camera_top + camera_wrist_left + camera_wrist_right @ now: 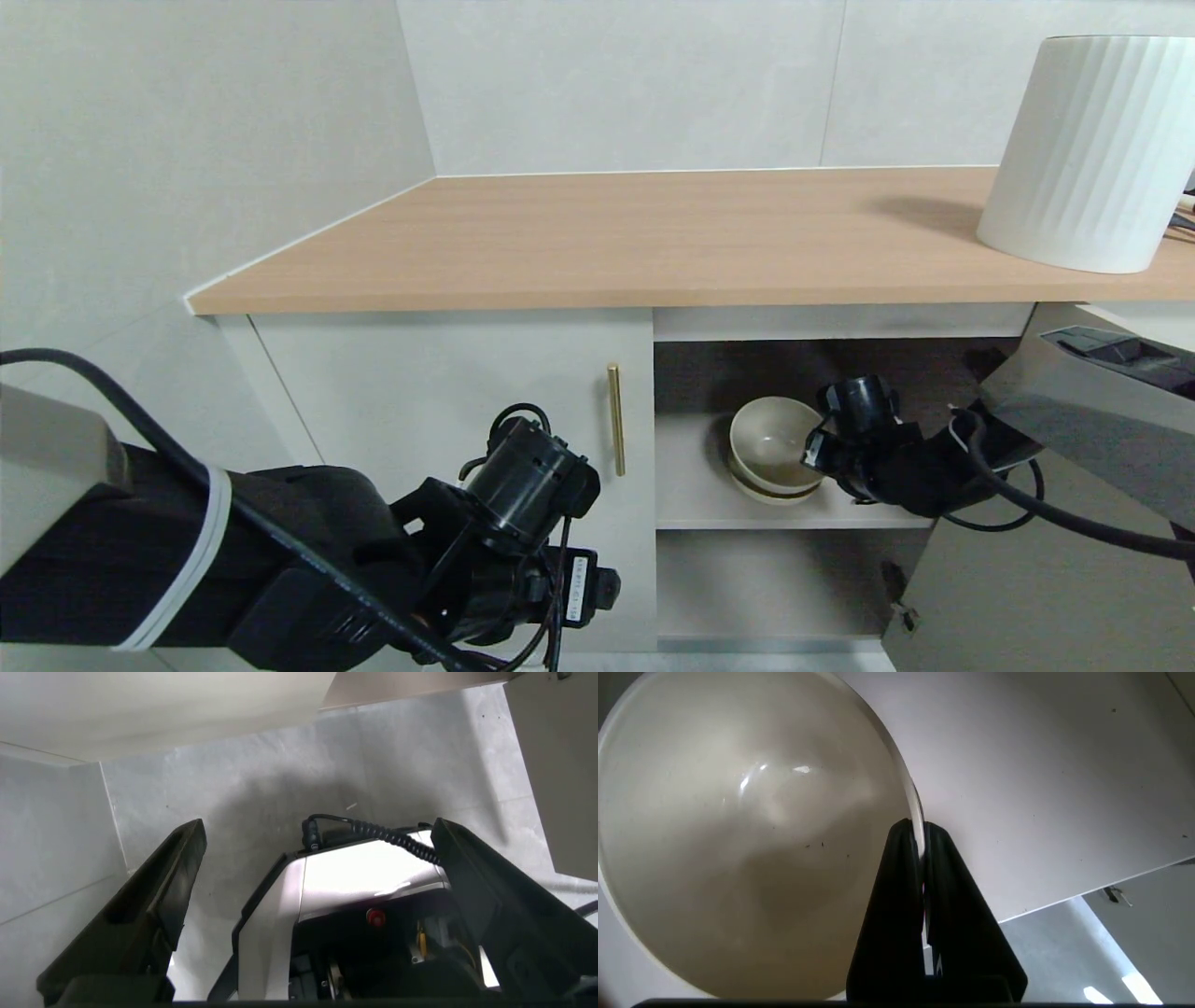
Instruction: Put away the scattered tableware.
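Now: bowl pinched at the rim inside the open cupboard

The cream bowl [770,443] sits tilted, its mouth turned outward, on top of a second bowl [777,489] that has a dark band under its rim. Both are on the upper shelf [695,509] of the open cupboard compartment below the counter [653,233]. The right claw [814,455] reaches into that compartment from the right and is clenched on the cream bowl's near rim. In the right wrist view its two dark fingers [901,905] press together with the thin rim between them. The bowl's inside is plain and glossy, with a few tiny dark specks and no writing.

The left claw [318,915] hangs low in front of the closed cupboard door [448,420], released, with its fingers spread wide over the robot's own white base and grey floor. A white label [581,583] on that arm's wrist carries print too small to read. The closed door has an upright brass handle [615,420] at its right edge, just beside the open compartment. On the counter's right end stands a white ribbed cylinder [1083,149], well apart from the bowls.
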### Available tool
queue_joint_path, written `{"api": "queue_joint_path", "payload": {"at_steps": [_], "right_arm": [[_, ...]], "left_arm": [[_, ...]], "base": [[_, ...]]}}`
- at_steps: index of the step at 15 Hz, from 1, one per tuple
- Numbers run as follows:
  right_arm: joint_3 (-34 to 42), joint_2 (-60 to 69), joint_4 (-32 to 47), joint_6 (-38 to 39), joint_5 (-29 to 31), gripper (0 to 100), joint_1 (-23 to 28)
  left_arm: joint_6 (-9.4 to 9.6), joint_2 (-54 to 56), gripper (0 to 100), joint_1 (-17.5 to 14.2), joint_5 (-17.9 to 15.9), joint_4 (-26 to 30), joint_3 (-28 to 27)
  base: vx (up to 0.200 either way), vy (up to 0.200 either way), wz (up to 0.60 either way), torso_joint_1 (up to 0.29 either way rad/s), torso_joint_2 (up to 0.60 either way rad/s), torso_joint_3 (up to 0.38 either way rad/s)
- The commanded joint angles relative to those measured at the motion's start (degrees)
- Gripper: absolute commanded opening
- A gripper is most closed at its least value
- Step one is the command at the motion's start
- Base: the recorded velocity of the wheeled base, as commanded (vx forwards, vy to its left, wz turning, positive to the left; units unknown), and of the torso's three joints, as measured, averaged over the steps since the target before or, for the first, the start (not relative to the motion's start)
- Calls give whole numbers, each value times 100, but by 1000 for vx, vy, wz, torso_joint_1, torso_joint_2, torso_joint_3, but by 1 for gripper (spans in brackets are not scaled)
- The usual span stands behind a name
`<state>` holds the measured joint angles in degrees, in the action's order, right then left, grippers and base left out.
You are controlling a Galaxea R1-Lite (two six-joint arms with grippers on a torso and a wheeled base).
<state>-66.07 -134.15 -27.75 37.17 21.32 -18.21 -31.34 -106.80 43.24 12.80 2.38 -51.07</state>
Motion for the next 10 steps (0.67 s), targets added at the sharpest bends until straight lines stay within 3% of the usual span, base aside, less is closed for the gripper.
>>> {"api": "queue_joint_path", "payload": {"at_steps": [1, 9, 10], "right_arm": [[7, 2, -3, 1, -5, 0, -16], [42, -6, 6, 1, 12, 0, -33], [51, 2, 15, -8, 12, 100, -33]], "left_arm": [[-3, 1, 100, 0, 3, 0, 0], [-3, 1, 100, 0, 3, 0, 0], [-3, 1, 100, 0, 3, 0, 0]], "base": [[0, 0, 0, 0, 0, 0], [0, 0, 0, 0, 0, 0], [0, 0, 0, 0, 0, 0]]}}
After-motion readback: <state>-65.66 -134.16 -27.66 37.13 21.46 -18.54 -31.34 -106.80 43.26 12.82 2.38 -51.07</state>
